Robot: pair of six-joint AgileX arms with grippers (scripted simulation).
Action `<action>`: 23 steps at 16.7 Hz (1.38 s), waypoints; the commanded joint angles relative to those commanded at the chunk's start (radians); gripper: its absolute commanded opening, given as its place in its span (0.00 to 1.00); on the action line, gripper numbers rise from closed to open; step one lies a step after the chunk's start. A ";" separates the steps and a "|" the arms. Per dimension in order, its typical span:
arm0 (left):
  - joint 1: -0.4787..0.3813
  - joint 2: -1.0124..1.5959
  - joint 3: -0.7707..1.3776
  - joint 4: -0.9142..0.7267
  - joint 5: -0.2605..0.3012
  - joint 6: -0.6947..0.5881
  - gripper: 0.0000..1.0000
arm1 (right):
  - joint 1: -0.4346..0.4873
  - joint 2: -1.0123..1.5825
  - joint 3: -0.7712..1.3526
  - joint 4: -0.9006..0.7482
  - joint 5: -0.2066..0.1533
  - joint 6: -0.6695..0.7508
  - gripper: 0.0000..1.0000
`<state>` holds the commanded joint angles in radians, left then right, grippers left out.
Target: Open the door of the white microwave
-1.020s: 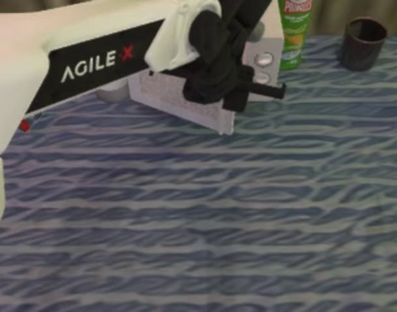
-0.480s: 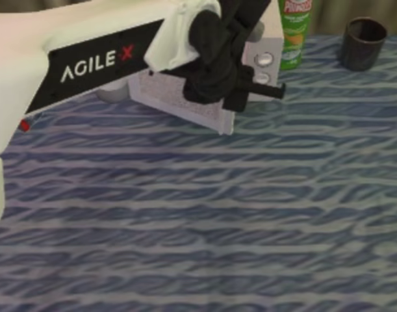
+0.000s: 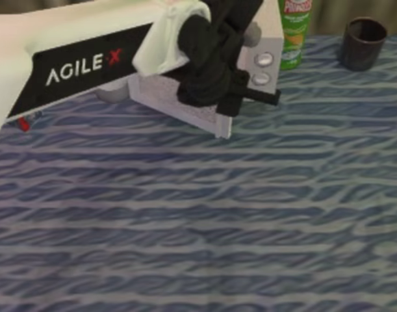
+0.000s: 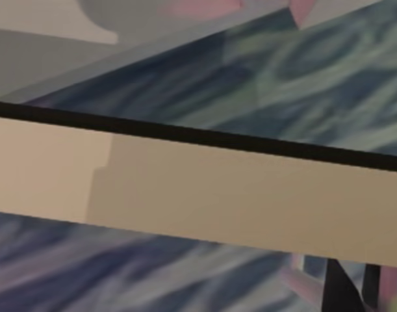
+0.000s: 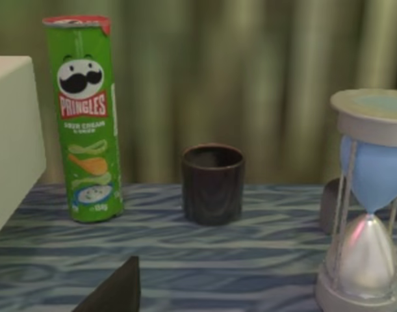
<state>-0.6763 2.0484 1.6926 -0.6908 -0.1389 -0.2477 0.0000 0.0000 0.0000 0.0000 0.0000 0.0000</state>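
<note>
My left arm's black two-finger gripper [image 3: 232,104] sits at the free edge of the flat white mesh-windowed door [image 3: 185,104], already swung ajar from the boxy white microwave [image 3: 266,49] just behind it; grip unclear, so next, probably, pull wider.

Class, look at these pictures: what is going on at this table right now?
The left arm reaches across the back of the table, its gripper at the front of the white microwave. The door stands swung partly out from the panel with the two knobs. A green crisp can, a dark cup and an hourglass stand nearby, untouched.
</note>
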 joint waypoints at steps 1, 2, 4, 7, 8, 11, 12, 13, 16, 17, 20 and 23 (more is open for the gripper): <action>0.004 -0.014 -0.021 0.010 0.009 0.018 0.00 | 0.000 0.000 0.000 0.000 0.000 0.000 1.00; 0.008 -0.026 -0.040 0.017 0.017 0.035 0.00 | 0.000 0.000 0.000 0.000 0.000 0.000 1.00; 0.013 -0.037 -0.064 0.023 0.025 0.053 0.00 | 0.000 0.000 0.000 0.000 0.000 0.000 1.00; 0.013 -0.037 -0.064 0.023 0.025 0.053 0.00 | 0.000 0.000 0.000 0.000 0.000 0.000 1.00; 0.013 -0.037 -0.064 0.023 0.025 0.053 0.00 | 0.000 0.000 0.000 0.000 0.000 0.000 1.00; 0.013 -0.037 -0.064 0.023 0.025 0.053 0.00 | 0.000 0.000 0.000 0.000 0.000 0.000 1.00; 0.013 -0.037 -0.064 0.023 0.025 0.053 0.00 | 0.000 0.000 0.000 0.000 0.000 0.000 1.00; 0.013 -0.037 -0.064 0.023 0.025 0.053 0.00 | 0.000 0.000 0.000 0.000 0.000 0.000 1.00; 0.013 -0.037 -0.064 0.023 0.025 0.053 0.00 | 0.000 0.000 0.000 0.000 0.000 0.000 1.00; 0.013 -0.037 -0.064 0.023 0.025 0.053 0.00 | 0.000 0.000 0.000 0.000 0.000 0.000 1.00; 0.013 -0.037 -0.064 0.023 0.025 0.053 0.00 | 0.000 0.000 0.000 0.000 0.000 0.000 1.00; 0.013 -0.037 -0.064 0.023 0.025 0.053 0.00 | 0.000 0.000 0.000 0.000 0.000 0.000 1.00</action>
<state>-0.6636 2.0114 1.6283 -0.6675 -0.1136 -0.1943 0.0000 0.0000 0.0000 0.0000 0.0000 0.0000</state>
